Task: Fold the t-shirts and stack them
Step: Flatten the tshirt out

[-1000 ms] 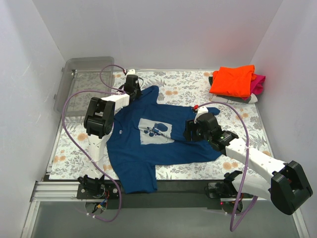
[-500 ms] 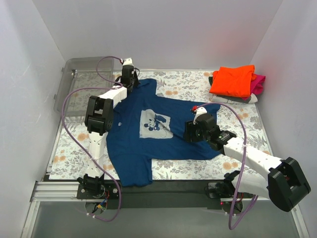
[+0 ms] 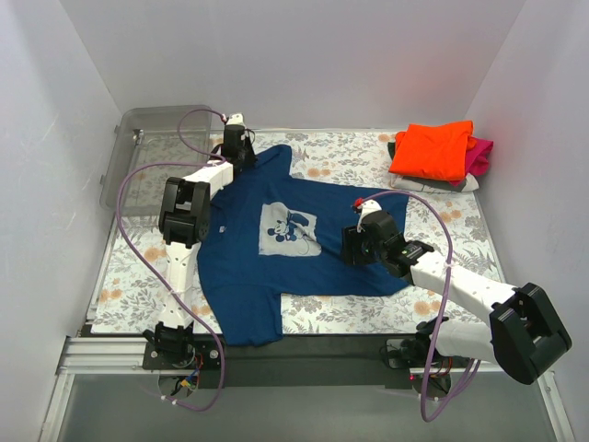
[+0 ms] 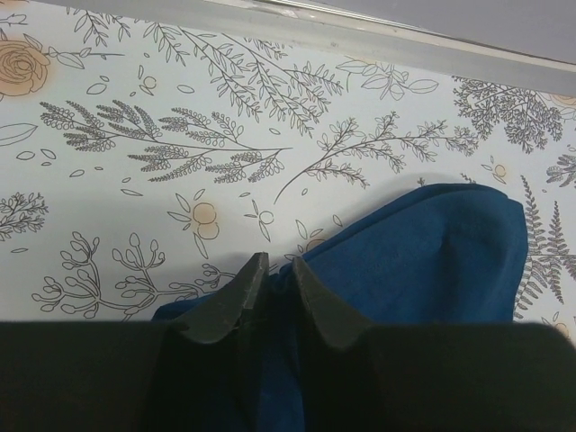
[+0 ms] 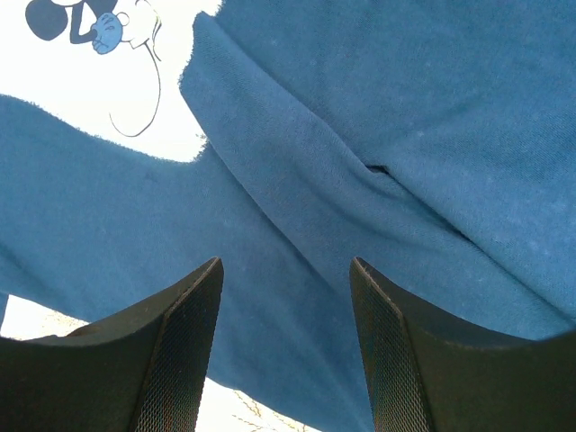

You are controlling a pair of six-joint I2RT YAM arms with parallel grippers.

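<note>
One navy t-shirt lies spread across the middle of the floral table. Its sleeve at the lower left reaches the table's near edge, and its upper sleeve runs toward the upper left corner. Bare floral surface shows along the back wall, down the left side, and at right between the shirt and the folded pile.

That pile sits in the upper right corner: an orange t-shirt on top, a magenta shirt poking out beside it, and a greyish layer underneath. A clear plastic bin stands at the upper left edge, near the left end effector, whose fingers are pressed nearly together, pinching the sleeve's edge. The right end effector is partly open over the shirt's right side, with no cloth between its fingers. Purple cables loop over the left part of the table.

Compared with a second ago, the left end effector is farther toward the upper left and the shirt is drawn out that way. The cartoon print, crumpled then, is still creased.
</note>
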